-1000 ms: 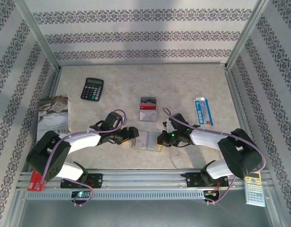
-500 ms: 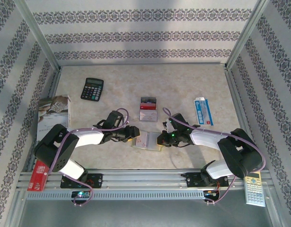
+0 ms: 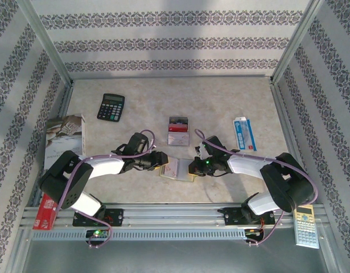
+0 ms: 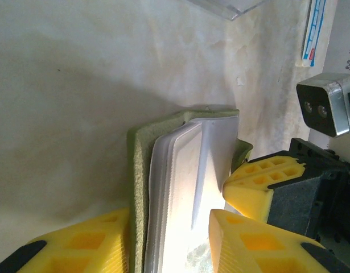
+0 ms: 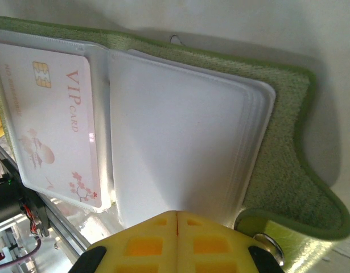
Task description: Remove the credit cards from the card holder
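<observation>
I count one card holder (image 3: 176,169), open on the tabletop (image 3: 231,96) between the two arms, and two credit cards (image 3: 178,135) lying in a clear tray beyond it. The left gripper (image 3: 160,161) is part-closed around the cover and clear leaves; I cannot tell if it clamps. The right gripper (image 3: 193,167) has its fingers shut together at the snap edge. The right wrist view adds one VIP card (image 5: 52,122), still pocketed.

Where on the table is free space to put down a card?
Bare: the far strip from the calculator to the blue-white packet, beyond the clear tray of cards. Crowded: the middle, where the left gripper and right gripper flank the card holder.
</observation>
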Motion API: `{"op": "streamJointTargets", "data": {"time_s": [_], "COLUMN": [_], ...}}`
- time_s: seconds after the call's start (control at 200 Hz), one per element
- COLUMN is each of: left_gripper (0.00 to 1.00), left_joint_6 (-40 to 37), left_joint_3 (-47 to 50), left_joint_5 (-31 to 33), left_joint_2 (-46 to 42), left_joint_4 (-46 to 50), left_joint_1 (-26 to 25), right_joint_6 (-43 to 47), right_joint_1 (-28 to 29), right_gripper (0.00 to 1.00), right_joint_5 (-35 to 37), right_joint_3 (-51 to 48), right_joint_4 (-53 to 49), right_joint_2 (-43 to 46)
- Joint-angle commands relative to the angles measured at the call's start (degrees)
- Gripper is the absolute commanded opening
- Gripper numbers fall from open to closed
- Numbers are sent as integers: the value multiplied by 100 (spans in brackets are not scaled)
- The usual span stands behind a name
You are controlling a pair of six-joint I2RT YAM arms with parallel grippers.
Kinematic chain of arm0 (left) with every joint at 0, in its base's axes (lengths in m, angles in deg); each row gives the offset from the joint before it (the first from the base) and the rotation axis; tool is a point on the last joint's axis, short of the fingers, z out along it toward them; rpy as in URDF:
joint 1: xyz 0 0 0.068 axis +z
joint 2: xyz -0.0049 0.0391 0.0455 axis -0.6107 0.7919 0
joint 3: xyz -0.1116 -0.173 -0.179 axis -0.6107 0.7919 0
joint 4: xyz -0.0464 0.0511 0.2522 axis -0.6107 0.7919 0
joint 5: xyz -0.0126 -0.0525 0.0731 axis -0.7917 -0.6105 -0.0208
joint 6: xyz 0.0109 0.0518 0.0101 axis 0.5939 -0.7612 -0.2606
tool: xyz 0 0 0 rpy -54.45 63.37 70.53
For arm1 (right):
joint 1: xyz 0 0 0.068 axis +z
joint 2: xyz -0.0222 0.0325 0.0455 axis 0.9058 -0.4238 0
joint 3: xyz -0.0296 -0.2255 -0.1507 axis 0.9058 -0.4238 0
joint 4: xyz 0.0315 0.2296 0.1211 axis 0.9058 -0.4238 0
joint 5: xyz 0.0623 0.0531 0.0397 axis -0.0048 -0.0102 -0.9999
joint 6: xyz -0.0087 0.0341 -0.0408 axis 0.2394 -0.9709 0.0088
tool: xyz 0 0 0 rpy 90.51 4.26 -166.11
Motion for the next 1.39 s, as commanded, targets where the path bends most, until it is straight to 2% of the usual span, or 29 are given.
{"op": "streamJointTargets", "data": {"time_s": [0.0, 0.285, 0.53, 0.719, 0.944, 1.174, 1.389], "left_gripper": [38, 28, 11, 0, 0, 0, 0], "left_joint_6": [-65, -83, -1, 110, 185, 497, 763], "left_joint_3": [-110, -192, -168, -93, -56, 81, 58], "left_joint_5": [-96, -144, -237, -225, -16, 260, -40], "left_joint_2": [96, 100, 35, -171, -823, -1752, -2193], "left_joint_4": [-165, -124, -353, -514, -533, -1047, -1780], "left_joint_1": [-91, -109, -117, -117, -120, -33, 100], "right_joint_6": [91, 108, 119, 248, 433, 185, -334], "right_joint_1": [33, 29, -92, -403, -919, -964, -964], "right_gripper": [0, 0, 8, 16, 23, 26, 28], "right_joint_5": [133, 111, -92, -398, -1115, -1857, -2457], "right_joint_3": [103, 156, 139, 110, 169, 508, 708], "right_joint_4": [-95, -104, 117, 157, 164, 540, 1302], "right_joint_2": [-94, -44, 211, 646, 1481, 2479, 2538]}}
